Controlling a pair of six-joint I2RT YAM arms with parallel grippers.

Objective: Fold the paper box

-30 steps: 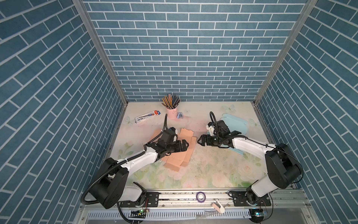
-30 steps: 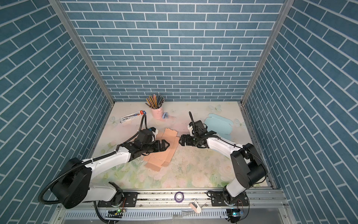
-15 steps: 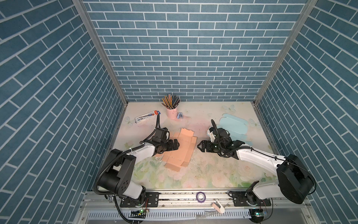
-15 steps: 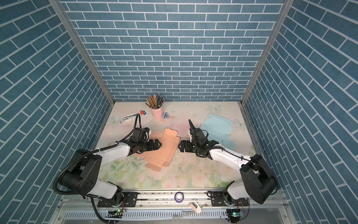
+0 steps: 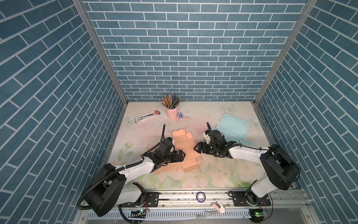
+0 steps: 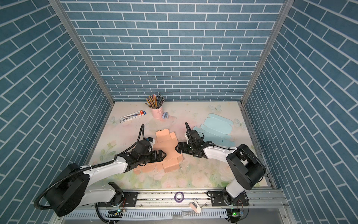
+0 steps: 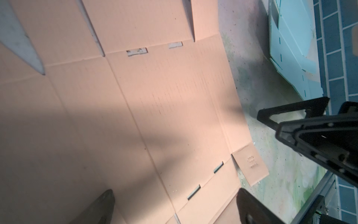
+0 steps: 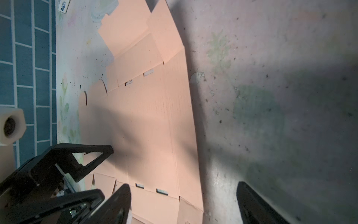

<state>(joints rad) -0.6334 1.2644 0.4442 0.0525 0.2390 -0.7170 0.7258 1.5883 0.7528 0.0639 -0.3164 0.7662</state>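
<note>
My left gripper (image 5: 181,156), wide and empty, has come back over the flat peach paper box (image 5: 186,144) at mid-table. My right gripper (image 5: 196,149), also open, now straddles its right edge, so I think the first fold can start.

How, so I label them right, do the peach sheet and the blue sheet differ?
Colour: the peach sheet is peach, the blue sheet pale blue. Place: the peach sheet lies mid-table, the left end effector over it and the right end effector at its edge; the blue sheet lies back right, beyond the right arm. Both are unfolded box blanks on the table.
</note>
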